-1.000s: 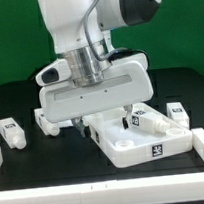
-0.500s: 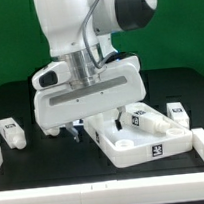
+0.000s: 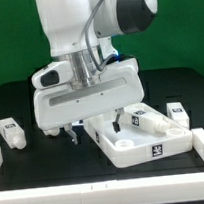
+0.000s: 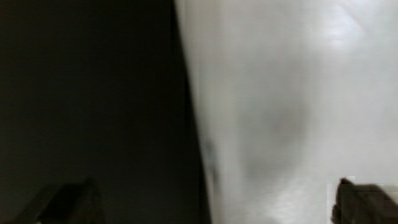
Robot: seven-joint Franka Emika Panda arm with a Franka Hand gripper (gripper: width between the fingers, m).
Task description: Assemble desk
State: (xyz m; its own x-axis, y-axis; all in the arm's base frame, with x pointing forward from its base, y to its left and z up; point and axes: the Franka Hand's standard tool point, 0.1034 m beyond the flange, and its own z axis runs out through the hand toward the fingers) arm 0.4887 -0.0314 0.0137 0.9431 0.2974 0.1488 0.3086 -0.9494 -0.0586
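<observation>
While the gripper (image 3: 71,133) is hovering wide open, holding nothing, beside the desk panel (image 3: 144,142) on the table (image 3: 36,172), legs (image 3: 9,133) are lying loose around it; assembly is seemingly only beginning, with every leg remaining.

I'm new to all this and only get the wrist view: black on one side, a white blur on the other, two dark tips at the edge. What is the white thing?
Observer: Most likely the desk panel. In the exterior view it lies flat on the black table, with the open gripper over its end nearest the exterior view's left.
Operator: How do you know it's the desk?
Observer: It is a wide rimmed tray shape, and it has a black-and-white tag on its near side.
Operator: Are there other parts around?
Observer: Yes. One loose leg lies on the exterior view's left, and a second leg lies on its right.
</observation>
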